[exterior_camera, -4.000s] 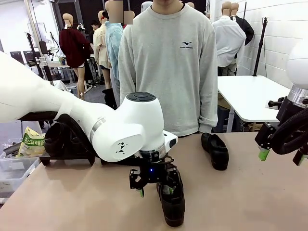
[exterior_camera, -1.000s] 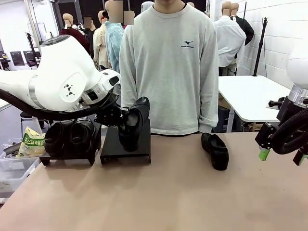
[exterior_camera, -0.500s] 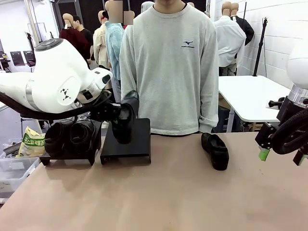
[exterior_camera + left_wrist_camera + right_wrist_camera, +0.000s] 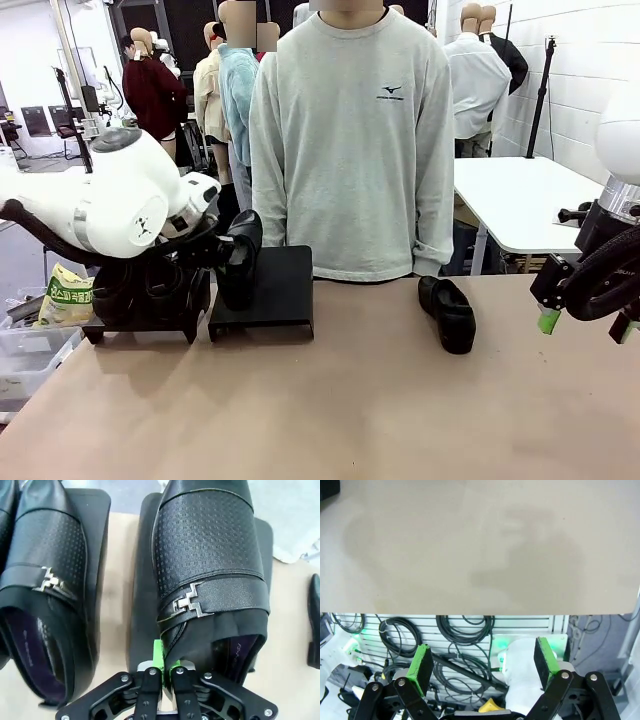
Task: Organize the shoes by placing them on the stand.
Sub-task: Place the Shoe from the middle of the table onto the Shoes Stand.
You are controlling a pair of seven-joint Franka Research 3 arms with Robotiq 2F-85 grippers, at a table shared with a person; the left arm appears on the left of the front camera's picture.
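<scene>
Shoe (image 4: pixel 210 575) clamped at its heel rim in left pincer (image 4: pixel 163 666) over stand (image 4: pixel 270 295); right pincer (image 4: pixel 482 662) apart

On the tan tabletop surface (image 4: pixel 330 400), two black wedge-shaped stands are sitting side by side at about ten o'clock, the left black stand (image 4: pixel 140 315) just at nine o'clock of the right black stand (image 4: pixel 270 295). The glossy black slip-on shoe with a metal buckle (image 4: pixel 207 570) is lying over the right stand, pinched at its heel by the left gripper (image 4: pixel 162 667). Another buckled black shoe (image 4: pixel 42 590) is resting on the left stand. A lone black shoe (image 4: pixel 447 312) is lying on the surface at two o'clock, well apart from the stands. The right gripper (image 4: pixel 482 662) is hanging off the surface's edge at three o'clock.
</scene>
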